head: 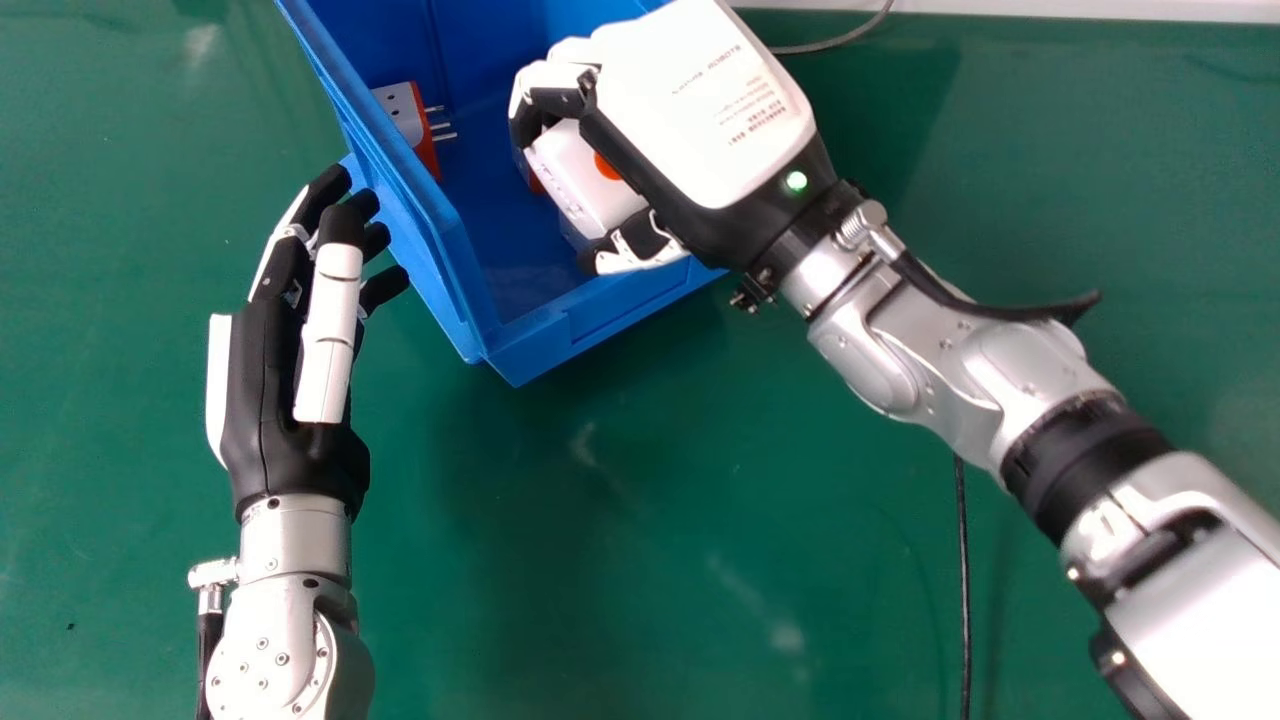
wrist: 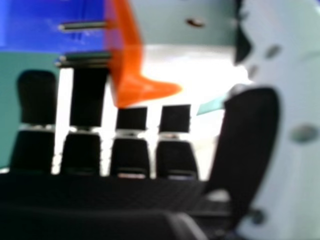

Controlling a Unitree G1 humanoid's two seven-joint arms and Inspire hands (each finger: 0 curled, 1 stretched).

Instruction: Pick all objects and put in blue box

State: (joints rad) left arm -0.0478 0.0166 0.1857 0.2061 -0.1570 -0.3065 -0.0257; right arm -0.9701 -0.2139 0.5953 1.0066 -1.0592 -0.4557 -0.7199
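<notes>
your right hand [head: 720,120] is partly closed, its fingers curled round one side of a white plug [head: 590,185] and its thumb bracing the other. the plug sits in that grip, over the inside of the blue box [head: 620,310]; whether it touches the floor there, you can't tell. your left hand [head: 270,400] is relaxed and empty beside the box.

expect this plug to be light but stiff: a hard shell that won't squash, and probably a bit slippery on its smooth faces. a moderate squeeze across the broad sides of the body should do. keep the load off the metal prongs [wrist: 82,59], since they could bend or snag on a finger as you let go. lower it before opening, and mind the other plugs [head: 405,115], one of which lies in the box by the wall.
</notes>
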